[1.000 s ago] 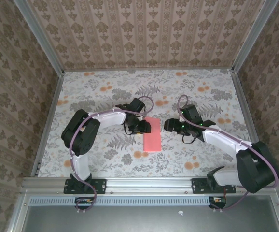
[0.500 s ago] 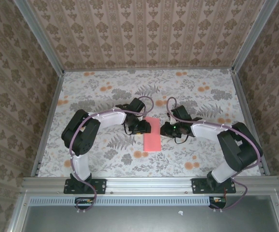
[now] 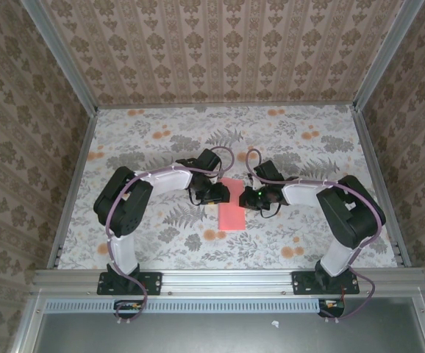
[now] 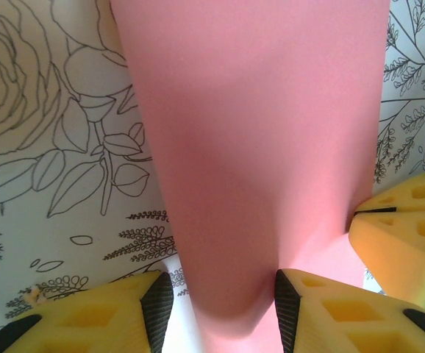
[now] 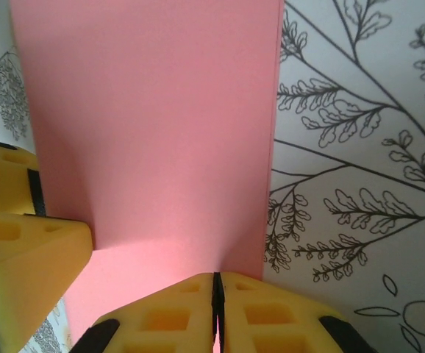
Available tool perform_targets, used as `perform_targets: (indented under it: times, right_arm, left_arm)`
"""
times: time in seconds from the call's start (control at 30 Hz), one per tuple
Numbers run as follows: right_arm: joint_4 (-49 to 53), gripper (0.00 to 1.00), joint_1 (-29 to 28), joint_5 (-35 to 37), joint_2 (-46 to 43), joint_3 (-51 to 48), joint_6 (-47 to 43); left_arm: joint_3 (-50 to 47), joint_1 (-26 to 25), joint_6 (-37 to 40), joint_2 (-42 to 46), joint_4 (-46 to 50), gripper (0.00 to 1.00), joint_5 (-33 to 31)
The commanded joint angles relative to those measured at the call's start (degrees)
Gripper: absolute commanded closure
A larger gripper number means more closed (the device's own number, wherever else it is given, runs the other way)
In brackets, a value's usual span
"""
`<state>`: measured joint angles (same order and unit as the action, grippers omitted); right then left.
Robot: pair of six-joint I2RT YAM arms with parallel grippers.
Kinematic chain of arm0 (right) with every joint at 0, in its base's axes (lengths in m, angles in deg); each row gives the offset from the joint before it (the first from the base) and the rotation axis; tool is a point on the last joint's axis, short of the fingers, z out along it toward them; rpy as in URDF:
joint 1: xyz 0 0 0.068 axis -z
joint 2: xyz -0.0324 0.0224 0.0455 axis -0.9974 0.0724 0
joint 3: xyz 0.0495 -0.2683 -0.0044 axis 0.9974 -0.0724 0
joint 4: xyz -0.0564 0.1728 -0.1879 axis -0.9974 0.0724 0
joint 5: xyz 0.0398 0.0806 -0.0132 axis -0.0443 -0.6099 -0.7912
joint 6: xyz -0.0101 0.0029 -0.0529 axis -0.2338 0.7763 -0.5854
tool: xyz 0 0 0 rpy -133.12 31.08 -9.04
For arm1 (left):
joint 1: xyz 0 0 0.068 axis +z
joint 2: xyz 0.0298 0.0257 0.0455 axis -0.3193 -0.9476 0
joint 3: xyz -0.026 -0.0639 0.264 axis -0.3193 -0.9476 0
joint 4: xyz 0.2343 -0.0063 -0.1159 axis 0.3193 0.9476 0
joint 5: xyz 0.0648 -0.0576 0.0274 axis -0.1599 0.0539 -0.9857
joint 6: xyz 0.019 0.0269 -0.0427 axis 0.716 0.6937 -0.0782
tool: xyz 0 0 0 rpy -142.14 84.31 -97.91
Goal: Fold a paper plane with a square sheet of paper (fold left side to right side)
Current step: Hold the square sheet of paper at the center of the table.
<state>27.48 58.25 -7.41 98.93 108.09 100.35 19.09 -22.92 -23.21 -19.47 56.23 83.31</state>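
One wrist view shows right tool (image 5: pixel 215 283) closed.

From above, the left gripper (image 3: pixel 218 193) and right gripper (image 3: pixel 252 197) cover the far end of the square sheet of paper (image 3: pixel 231 215) (fingertips too small to read). Close up, the sheet blurs near the lens and runs past the top edge at both wrists.

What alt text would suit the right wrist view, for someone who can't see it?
Pink paper lies on a tabletop printed with line-drawn leaves. The right gripper, fingers shut, meets the paper at the bottom, and another yellow finger touches it at the left.
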Motion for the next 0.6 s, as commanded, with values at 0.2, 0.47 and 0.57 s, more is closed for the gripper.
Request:
perform_targets:
  times: [0.2, 0.47, 0.57]
  right_arm:
    - [6.12, 0.89, -0.61, 2.52, 2.25, 0.85, -0.91]
    - [7.16, 0.89, -0.84, 2.95, 2.80, 0.40, -0.98]
    - [7.38, 0.89, -0.96, 3.09, 3.00, 0.57, -0.95]
  left_arm:
    - [-0.71, 0.91, 0.70, 0.67, 2.68, 0.51, -3.00]
    - [-3.20, 4.39, 1.62, 11.54, 1.72, 0.43, -1.71]
    - [-4.59, 5.15, 1.76, 14.20, -0.49, 0.51, 2.46]
